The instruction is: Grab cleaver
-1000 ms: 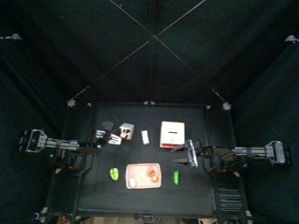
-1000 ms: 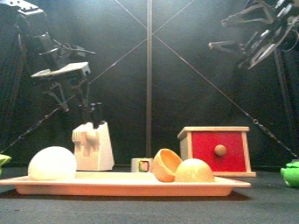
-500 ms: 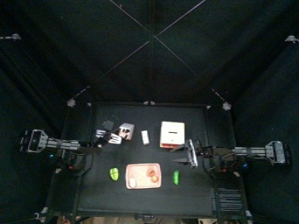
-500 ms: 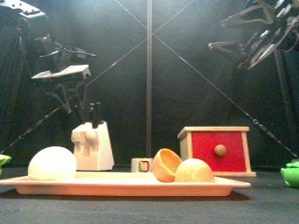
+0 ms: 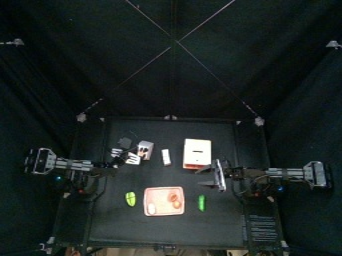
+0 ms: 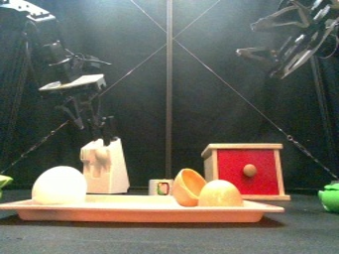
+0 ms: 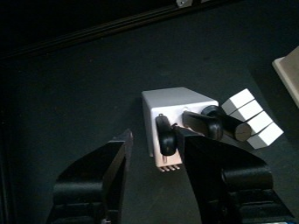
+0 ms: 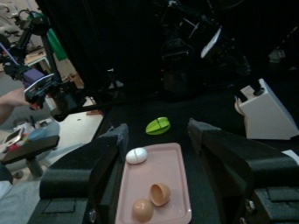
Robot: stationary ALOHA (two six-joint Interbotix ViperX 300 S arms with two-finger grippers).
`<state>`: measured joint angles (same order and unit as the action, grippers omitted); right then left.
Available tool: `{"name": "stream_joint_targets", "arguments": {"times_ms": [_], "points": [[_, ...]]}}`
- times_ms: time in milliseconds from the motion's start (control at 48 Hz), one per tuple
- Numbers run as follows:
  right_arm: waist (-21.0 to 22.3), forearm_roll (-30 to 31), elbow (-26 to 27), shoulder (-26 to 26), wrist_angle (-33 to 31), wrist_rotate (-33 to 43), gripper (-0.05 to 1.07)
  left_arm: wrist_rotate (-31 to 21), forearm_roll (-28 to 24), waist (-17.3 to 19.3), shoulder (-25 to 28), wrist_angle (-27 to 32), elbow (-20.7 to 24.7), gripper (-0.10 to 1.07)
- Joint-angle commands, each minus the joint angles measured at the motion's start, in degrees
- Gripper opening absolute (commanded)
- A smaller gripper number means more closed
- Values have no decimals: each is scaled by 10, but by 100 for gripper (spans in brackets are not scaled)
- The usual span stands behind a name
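Observation:
A small pale rectangular piece with dark lines lies on the table beside a white knife block [image 7: 173, 112] that holds dark handles. My left gripper [image 7: 160, 144] is open and hangs above the block, its jaws standing to either side of one handle. In the front view the left gripper [image 6: 82, 114] is just over the block [image 6: 106, 165]. In the top view it [image 5: 104, 166] sits left of the block [image 5: 131, 154]. My right gripper [image 8: 158, 133] is open and empty, high above the table.
A pink tray [image 5: 167, 201] with egg-like pieces [image 6: 58, 185] lies at the table's front. A white box with a red face [image 6: 245, 170] stands to the right. A tiny white block [image 5: 164, 157] and green items [image 5: 130, 198] lie nearby. A person's hand [image 8: 14, 98] shows beyond the curtains.
My left gripper has shifted a little toward the knife block and slightly lower. The right arm has not moved.

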<state>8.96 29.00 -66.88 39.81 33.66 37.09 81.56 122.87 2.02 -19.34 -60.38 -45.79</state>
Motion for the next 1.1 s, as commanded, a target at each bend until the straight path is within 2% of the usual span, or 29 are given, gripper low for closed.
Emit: {"name": "stream_joint_targets", "arguments": {"times_ms": [0, 229, 438, 625, 1083], "points": [[2, -2, 5, 3, 2, 1, 91, 1, -4, 5, 11, 0, 17, 80], [2, -2, 4, 3, 2, 1, 91, 1, -4, 9, 20, 0, 18, 75], [2, -2, 4, 2, 2, 1, 91, 1, -4, 13, 19, 0, 19, 58], [2, -2, 4, 3, 2, 1, 91, 2, -4, 9, 17, 0, 25, 48], [2, -2, 4, 3, 2, 1, 91, 3, -4, 4, 6, 0, 32, 46]]}}
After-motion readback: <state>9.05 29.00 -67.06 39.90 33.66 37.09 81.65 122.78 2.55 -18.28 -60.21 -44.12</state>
